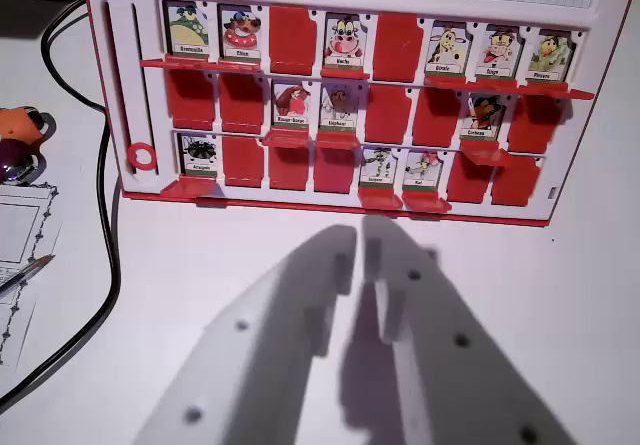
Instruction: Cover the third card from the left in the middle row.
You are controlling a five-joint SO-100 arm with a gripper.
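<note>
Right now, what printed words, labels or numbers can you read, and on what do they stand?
None can be read with certainty.
Red plastic flip-card game board: each uncovered picture card, such as the cow card, carries a name strip, too small and blurred.
Printed paper sheet: no legible text.

The red plastic guessing-game board (340,105) lies flat on the white surface, holding three rows of small hinged card frames. In its middle row, the third frame from the wrist view's left holds an uncovered picture card of a reddish-brown cartoon animal (291,103), face showing, just beside another open card (339,106) on its right.
</note>
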